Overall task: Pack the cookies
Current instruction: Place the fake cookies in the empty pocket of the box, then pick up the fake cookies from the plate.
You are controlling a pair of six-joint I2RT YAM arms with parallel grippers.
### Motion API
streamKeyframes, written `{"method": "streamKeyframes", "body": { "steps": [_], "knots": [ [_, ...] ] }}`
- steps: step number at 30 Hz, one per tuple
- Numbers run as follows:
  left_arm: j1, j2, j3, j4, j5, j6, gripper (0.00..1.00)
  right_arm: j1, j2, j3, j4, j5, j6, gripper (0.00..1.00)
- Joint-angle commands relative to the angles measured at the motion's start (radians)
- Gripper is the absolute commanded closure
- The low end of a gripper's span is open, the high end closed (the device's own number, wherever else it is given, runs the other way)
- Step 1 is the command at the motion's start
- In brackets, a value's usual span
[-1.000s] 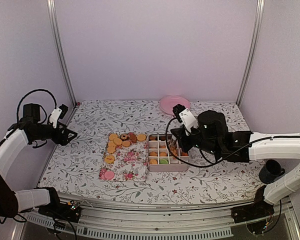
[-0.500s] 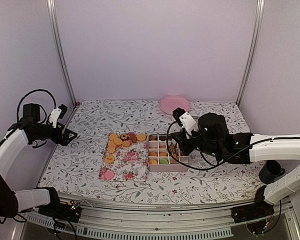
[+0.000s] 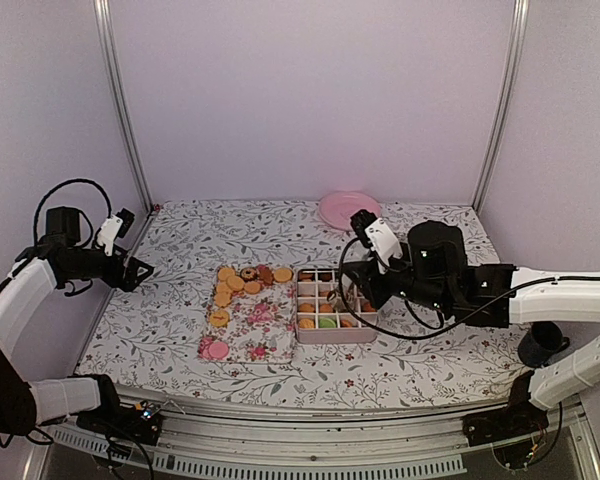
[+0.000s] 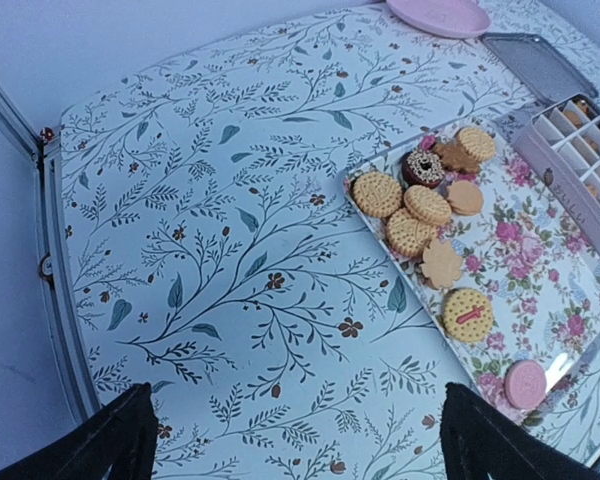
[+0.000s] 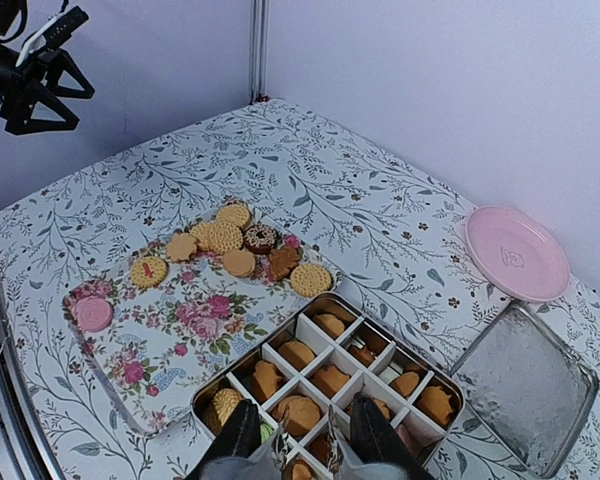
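Left end effector (image 4: pixel 296 400) is hanging fully open, gripping nothing, over the left edge of the floral-print worktop (image 3: pixel 180 330). A wide bare strip is lying between it and the rectangular rose-patterned tray (image 3: pixel 260 322).

Right end effector (image 5: pixel 306 402) is hovering just above the divided metal tin (image 3: pixel 330 337), fingers a little apart, with nothing seen clamped between them.

The tray and the tin are sitting side by side mid-worktop, long edges just about touching.

One round pink plate (image 3: pixel 348 208) is sitting at the far edge by the back wall. One silvery rectangular lid (image 5: pixel 525 385) is lying right of the tin, near the plate.

The small round cookies (image 4: pixel 410 235) are sitting on the tray's far half and in the tin. On the tray are eight golden-orange, one dark brown ringed and one pink disc alone at the near end. There is also a tiny pink bit, unclear what. Most visible tin compartments are holding a golden cookie, and one is holding a green one; the count is unclear.
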Motion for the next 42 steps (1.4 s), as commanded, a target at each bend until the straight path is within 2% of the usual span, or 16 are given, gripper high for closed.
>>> {"method": "streamKeyframes", "body": {
  "steps": [1, 8, 13, 20, 26, 33, 42],
  "knots": [
    [0.006, -0.009, 0.009, 0.018, 0.001, -0.012, 0.01, -0.005, -0.040, 0.020, 0.028, -0.010, 0.006, 0.68],
    [0.006, -0.004, 0.012, 0.018, 0.006, -0.024, 0.01, -0.005, 0.060, 0.147, 0.093, -0.091, 0.010, 0.68],
    [0.008, -0.002, 0.015, 0.007, 0.009, -0.025, 0.01, -0.001, 0.263, 0.317, 0.154, -0.145, 0.010, 0.68],
    [0.009, -0.022, 0.002, -0.012, -0.003, 0.003, 0.01, 0.002, 0.612, 0.618, 0.154, -0.196, 0.043, 0.68],
    [0.009, -0.038, -0.015, -0.018, -0.003, 0.018, 0.01, 0.000, 0.796, 0.799, 0.154, -0.216, 0.044, 0.67],
    [0.009, -0.042, -0.027, -0.018, -0.008, 0.031, 0.01, 0.000, 0.902, 0.901, 0.167, -0.292, 0.095, 0.66],
    [0.009, -0.046, -0.026, -0.023, -0.007, 0.032, 0.01, -0.002, 0.992, 0.937, 0.169, -0.309, 0.125, 0.63]
  ]
}}
